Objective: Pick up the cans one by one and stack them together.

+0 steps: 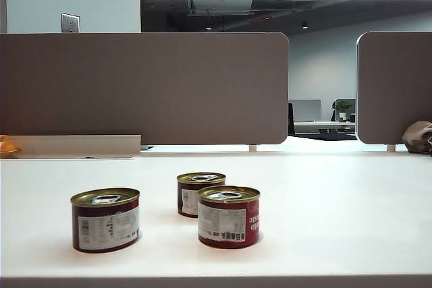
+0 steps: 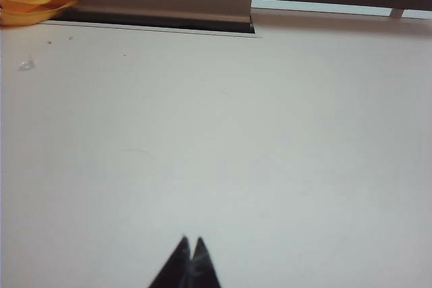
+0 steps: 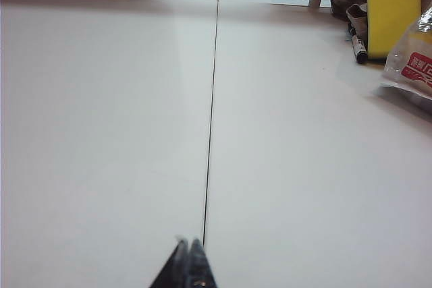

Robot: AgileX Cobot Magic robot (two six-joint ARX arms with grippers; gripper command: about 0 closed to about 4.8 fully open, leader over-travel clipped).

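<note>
We find three cans upright on the white table, none stacked. Nearest the front edge stands the left can, on its own, well apart from the other two. The right can stands about as near to the front; its white label faces us. The rear can stands just behind and left of it, partly hidden by it; we cannot tell whether the two touch. Nothing lies on top of any lid.

Neither arm shows in the exterior view. The left gripper hangs over bare table with its tips pressed together, holding nothing. The right gripper is likewise clenched and empty, over a thin seam that runs away across the table.

The table is bare to the right of the cans and behind them, up to the far edge. At the far left we note an orange object beside a pale channel strip. At the far right lie a yellow sponge, a plastic packet, a marker and a brown bundle. Grey partition panels close the far side, with a gap between them.
</note>
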